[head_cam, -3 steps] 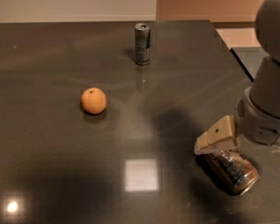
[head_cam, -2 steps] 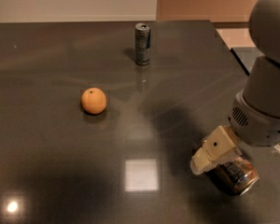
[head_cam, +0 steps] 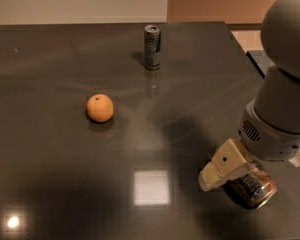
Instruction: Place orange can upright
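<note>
The orange can lies on its side on the dark table at the front right, its silver end turned toward the front right. My gripper hangs from the big grey arm and sits low over the can's left end, partly covering it. I cannot tell if it touches the can.
A slim silver-grey can stands upright at the back centre. A round orange fruit lies left of centre. The table's right edge runs close to the arm. A bright light reflection shows on the tabletop.
My gripper has come down and a little to the left, closer over the lying orange can. The can, the fruit and the silver can have not moved.
</note>
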Action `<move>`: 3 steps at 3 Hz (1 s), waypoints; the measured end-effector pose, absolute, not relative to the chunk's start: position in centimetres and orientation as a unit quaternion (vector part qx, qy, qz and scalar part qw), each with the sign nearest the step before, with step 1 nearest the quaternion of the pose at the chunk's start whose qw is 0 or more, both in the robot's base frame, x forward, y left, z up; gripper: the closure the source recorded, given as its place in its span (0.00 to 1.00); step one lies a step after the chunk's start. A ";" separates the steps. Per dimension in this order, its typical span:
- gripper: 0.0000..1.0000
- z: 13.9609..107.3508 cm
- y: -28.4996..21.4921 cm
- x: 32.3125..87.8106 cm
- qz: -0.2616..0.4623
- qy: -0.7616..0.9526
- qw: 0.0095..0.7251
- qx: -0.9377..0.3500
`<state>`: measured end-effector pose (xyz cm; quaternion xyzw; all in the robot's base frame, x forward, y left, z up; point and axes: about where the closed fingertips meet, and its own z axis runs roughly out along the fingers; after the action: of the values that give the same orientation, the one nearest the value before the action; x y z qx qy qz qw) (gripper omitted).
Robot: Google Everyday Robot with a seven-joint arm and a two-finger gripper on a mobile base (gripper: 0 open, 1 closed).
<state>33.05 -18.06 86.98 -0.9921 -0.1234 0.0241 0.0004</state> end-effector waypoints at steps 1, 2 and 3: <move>0.00 86.4 -17.8 33.2 -0.012 -0.052 -0.018 -0.998; 0.00 85.6 -17.8 33.5 -0.016 -0.012 -0.019 -1.000; 0.00 84.8 -17.8 33.9 -0.007 -0.002 -0.011 -1.000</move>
<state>33.92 -17.83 84.81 -0.9999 -0.0018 -0.0074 -0.0110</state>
